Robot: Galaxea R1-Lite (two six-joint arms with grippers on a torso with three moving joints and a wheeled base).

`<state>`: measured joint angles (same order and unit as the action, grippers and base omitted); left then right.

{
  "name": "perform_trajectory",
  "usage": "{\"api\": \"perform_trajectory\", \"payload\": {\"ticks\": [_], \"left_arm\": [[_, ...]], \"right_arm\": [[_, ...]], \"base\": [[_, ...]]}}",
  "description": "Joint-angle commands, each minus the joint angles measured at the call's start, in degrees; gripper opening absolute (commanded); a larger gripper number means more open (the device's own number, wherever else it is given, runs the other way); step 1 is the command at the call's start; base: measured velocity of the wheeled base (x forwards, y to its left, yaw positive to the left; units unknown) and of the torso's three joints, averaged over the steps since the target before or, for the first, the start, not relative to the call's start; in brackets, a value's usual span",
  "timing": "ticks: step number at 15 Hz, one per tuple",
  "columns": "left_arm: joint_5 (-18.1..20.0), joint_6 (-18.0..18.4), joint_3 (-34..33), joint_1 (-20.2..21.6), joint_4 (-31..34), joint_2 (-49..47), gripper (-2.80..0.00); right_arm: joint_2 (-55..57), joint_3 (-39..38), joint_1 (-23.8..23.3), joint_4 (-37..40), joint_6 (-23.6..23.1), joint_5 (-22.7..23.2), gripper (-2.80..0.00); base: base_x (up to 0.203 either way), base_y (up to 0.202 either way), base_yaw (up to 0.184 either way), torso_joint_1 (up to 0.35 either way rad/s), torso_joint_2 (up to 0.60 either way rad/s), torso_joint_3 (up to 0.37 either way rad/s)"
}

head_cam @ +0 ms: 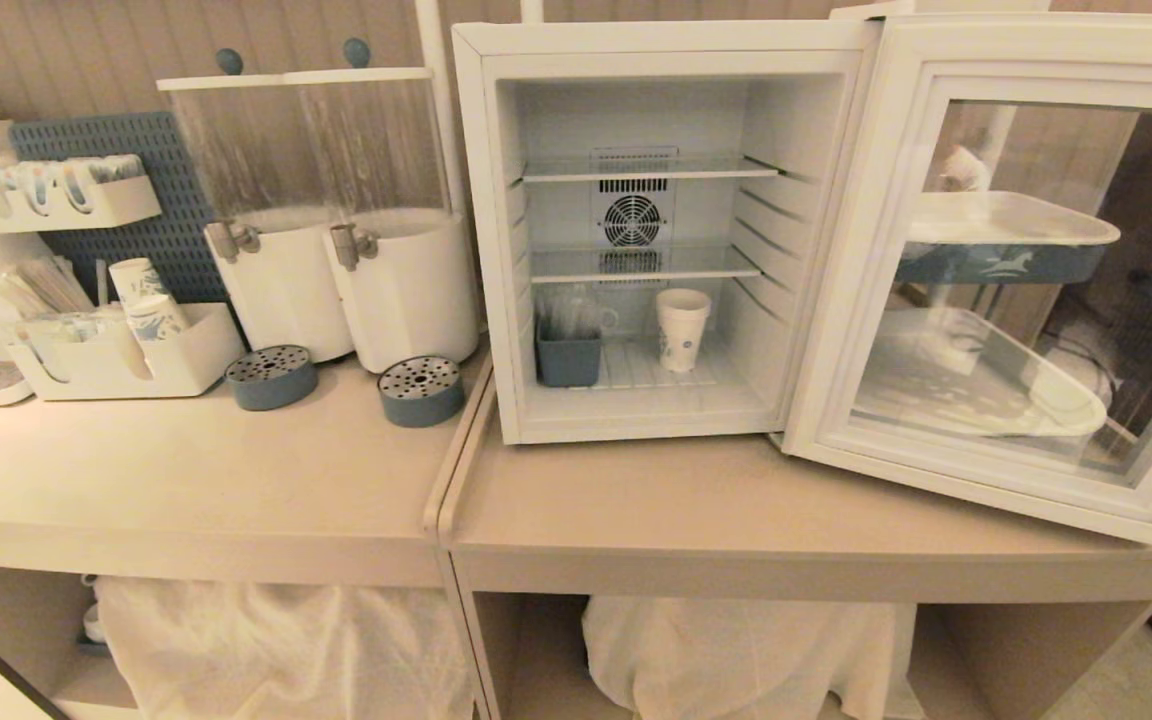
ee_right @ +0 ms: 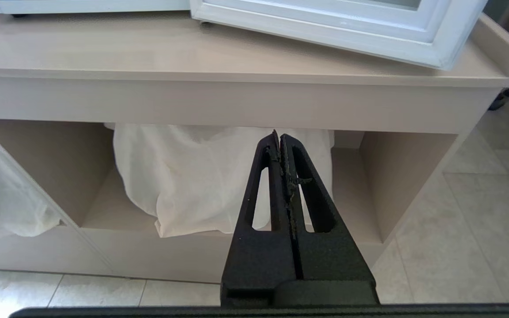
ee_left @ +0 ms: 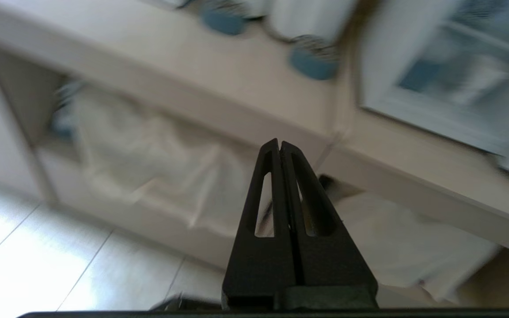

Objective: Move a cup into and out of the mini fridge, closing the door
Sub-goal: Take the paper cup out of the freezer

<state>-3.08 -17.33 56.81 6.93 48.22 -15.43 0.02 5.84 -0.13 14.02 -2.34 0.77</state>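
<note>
The white mini fridge [head_cam: 496,240] stands on the counter with its glass door [head_cam: 1026,290] swung wide open to the right. A small white paper cup [head_cam: 682,329] with a blue print stands upright on the fridge's bottom shelf. Neither arm shows in the head view. My left gripper [ee_left: 279,143] is shut and empty, low in front of the counter's edge, with the blurred fridge [ee_left: 449,79] beyond it. Below the counter, my right gripper [ee_right: 279,136] is shut and empty too, facing the shelf opening, with the door's lower frame [ee_right: 325,26] above it.
A grey-blue bin [head_cam: 568,355] sits beside the cup inside the fridge. Two white dispensers [head_cam: 356,240] with blue drip trays [head_cam: 421,390] stand left of the fridge, and a tray of stacked cups [head_cam: 136,350] further left. White cloth [ee_right: 184,176] fills the shelves under the counter.
</note>
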Motion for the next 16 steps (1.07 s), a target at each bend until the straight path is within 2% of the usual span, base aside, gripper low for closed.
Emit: {"api": "perform_trajectory", "payload": {"ticks": [1,3,5,6,8,9,10,11,13,16], "left_arm": [[-0.5,0.0,-3.3,-6.0,-2.5,0.5,-2.80],[-1.8,1.9,-9.7,-6.7,-3.2,6.7,-2.80],[-4.8,4.7,-20.6,-6.8,-5.5,13.9,-2.80],[-5.9,5.4,-26.8,-6.9,-10.5,14.9,-2.80],[-6.3,9.5,-41.9,-6.9,-30.9,15.1,-2.80],[-5.5,12.0,-49.1,-6.9,-40.4,15.2,-2.80],[-3.7,12.9,-53.9,-6.9,-46.0,15.3,-2.80],[-0.9,13.3,-56.5,-6.9,-47.9,15.4,-2.80],[2.1,14.9,-55.3,-6.9,-46.2,15.5,-2.80],[3.2,18.5,-55.8,-6.9,-46.2,15.6,-2.80]], "right_arm": [[0.1,0.0,0.0,0.0,0.0,0.1,-2.80],[0.1,0.0,0.0,0.0,0.0,0.0,-2.80],[0.1,0.0,0.0,0.0,0.0,0.1,-2.80],[0.1,0.0,0.0,0.0,0.0,0.0,-2.80],[0.1,0.0,0.0,0.0,0.1,0.0,-2.80],[0.1,0.0,0.0,0.0,0.1,0.0,-2.80],[0.1,0.0,0.0,0.0,0.1,0.0,-2.80],[0.1,0.0,0.0,0.0,0.2,0.0,-2.80],[0.1,0.0,0.0,0.0,0.2,0.0,-2.80],[0.1,0.0,0.0,-0.1,0.3,0.0,-2.80]], "base": [[0.000,0.000,0.000,0.000,0.00,0.000],[0.000,0.000,0.000,0.000,0.00,0.000],[0.000,0.000,0.000,0.000,0.00,0.000],[0.000,0.000,0.000,0.000,0.00,0.000],[0.000,0.000,0.000,0.000,0.00,0.000],[0.000,0.000,0.000,0.000,0.00,0.000],[0.000,0.000,0.000,0.000,0.00,0.000],[0.000,0.000,0.000,0.000,0.00,0.000],[0.000,0.000,0.000,0.000,0.00,0.000],[0.000,0.000,0.000,0.000,0.00,0.000]]}}
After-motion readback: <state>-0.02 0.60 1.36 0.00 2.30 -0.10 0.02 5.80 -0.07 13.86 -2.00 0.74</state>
